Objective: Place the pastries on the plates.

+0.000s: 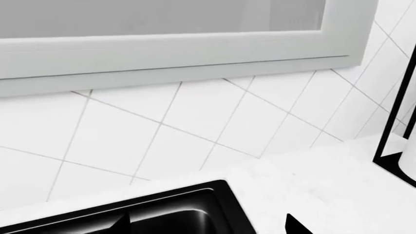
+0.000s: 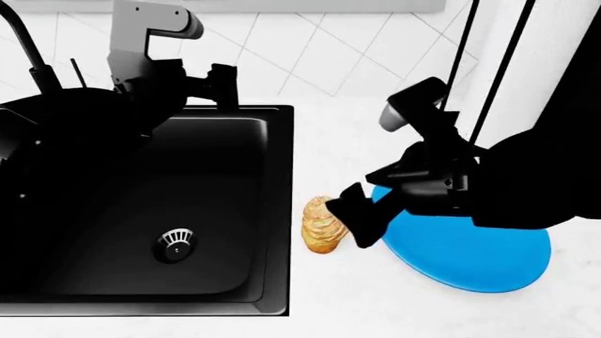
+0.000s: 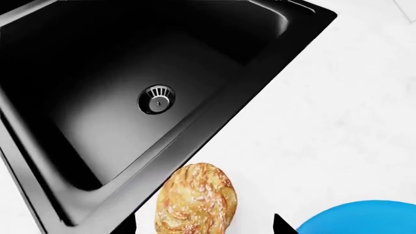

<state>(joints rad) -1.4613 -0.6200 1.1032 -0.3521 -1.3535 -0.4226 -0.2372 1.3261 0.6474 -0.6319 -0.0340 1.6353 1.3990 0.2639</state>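
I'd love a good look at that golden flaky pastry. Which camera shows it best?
The right wrist view: the pastry fills the foreground there, its flaky crust sharp. The head view shows the pastry smaller, between the sink and the blue plate, its edge hidden by the right gripper. The left wrist view misses it.

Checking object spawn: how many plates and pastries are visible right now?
1 plate, 1 pastry. The solid blue plate lies on the counter right of the sink, partly under the right arm. The flaky pastry sits on the counter between sink and plate. Others may be out of view.
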